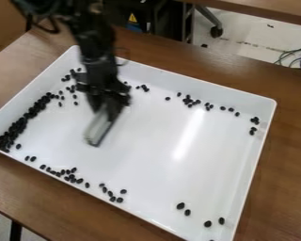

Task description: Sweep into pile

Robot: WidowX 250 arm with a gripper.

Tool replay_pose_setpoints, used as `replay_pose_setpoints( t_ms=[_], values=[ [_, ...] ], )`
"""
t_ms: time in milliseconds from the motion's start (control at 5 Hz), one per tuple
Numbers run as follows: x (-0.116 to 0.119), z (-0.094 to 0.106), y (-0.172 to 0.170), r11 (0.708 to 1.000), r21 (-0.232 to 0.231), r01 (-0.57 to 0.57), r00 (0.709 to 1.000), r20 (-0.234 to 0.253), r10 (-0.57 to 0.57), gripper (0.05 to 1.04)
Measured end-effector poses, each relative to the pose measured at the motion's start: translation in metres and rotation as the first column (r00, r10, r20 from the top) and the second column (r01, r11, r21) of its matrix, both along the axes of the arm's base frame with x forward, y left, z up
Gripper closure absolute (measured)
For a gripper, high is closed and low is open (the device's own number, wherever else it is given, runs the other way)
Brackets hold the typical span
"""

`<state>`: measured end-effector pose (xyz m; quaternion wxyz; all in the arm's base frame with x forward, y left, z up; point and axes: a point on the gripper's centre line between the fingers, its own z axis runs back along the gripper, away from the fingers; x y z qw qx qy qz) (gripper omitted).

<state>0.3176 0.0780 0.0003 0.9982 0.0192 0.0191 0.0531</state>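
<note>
Fingers [109,104] are clamped on a pale, flat tool [99,128], pointing down over the left-middle of the tray, can't tell if it's touching. Black beans [19,126] are mostly packed in a thick line along the tray's left side, with loose ones near the other edges. White tray's [159,141] sitting on a brown wooden bench [34,197].

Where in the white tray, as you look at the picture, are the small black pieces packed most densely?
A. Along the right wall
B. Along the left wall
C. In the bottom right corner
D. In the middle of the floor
B: the black pieces crowd into a thick, dark band along the left wall of the white tray, while elsewhere they lie singly or in small, loose groups.
</note>
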Motion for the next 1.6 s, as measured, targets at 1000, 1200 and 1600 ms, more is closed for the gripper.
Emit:
replay_pose_setpoints(
  t_ms=[1000,1200,1600],
  values=[
    [-0.046,0.036,0.041,0.999,0.042,-0.013,1.0,-0.007,0.013,0.737],
    [-0.035,0.059,-0.018,0.993,0.038,0.11,0.992,0.054,-0.112,0.737],
    [-0.028,0.063,-0.111,0.952,0.069,0.297,0.953,0.041,-0.3,0.737]
  ],
)
